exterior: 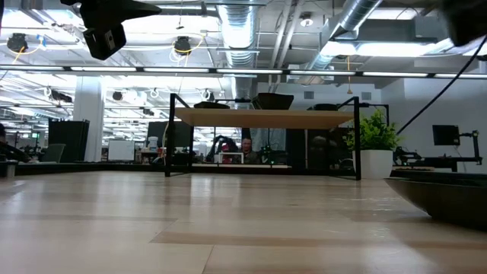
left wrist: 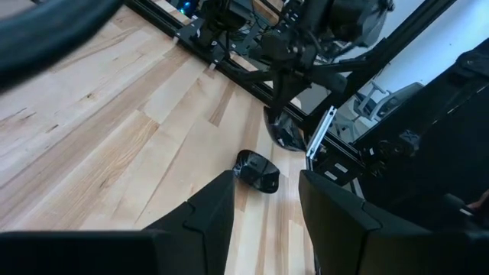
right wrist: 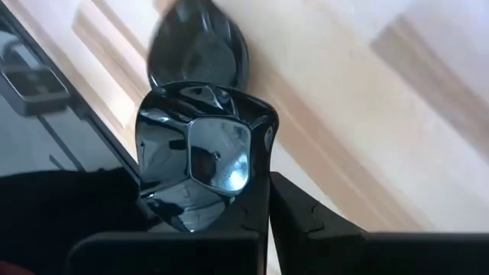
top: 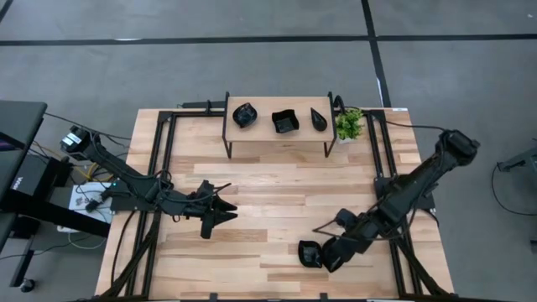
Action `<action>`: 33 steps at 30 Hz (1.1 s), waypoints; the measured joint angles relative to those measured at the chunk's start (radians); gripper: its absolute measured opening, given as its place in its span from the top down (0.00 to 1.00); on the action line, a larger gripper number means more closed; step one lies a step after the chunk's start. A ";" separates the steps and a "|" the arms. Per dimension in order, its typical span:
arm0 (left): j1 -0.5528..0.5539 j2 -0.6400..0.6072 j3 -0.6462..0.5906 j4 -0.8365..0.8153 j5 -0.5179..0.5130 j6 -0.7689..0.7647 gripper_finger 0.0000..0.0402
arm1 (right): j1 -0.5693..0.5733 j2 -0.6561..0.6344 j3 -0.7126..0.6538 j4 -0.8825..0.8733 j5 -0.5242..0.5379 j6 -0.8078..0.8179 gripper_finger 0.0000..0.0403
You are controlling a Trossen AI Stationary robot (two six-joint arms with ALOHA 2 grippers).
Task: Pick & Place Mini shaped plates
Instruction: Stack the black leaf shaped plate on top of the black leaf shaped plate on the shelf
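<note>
Plate pinched in right claw

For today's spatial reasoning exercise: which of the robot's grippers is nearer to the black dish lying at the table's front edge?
The right. The right gripper is shut on another black plate, close to the black dish at the front edge. The left gripper hangs open over mid-table, well apart from the dish.

Ceiling strip lights glaring across the upper low view, table showing evenly lit with soft shadows, glossy plate reflecting highlights, blurring behind it.
</note>
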 joint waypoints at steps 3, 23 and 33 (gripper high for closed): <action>0.000 0.000 0.000 0.000 0.000 0.000 0.63 | -0.061 0.012 0.040 -0.024 0.001 -0.056 1.00; 0.005 -0.001 0.000 0.018 0.071 0.126 0.63 | -0.519 0.174 0.438 -0.054 0.094 -0.572 1.00; 0.083 -0.056 0.000 0.008 0.015 0.516 0.63 | -0.722 0.400 0.588 -0.023 -0.167 -0.932 1.00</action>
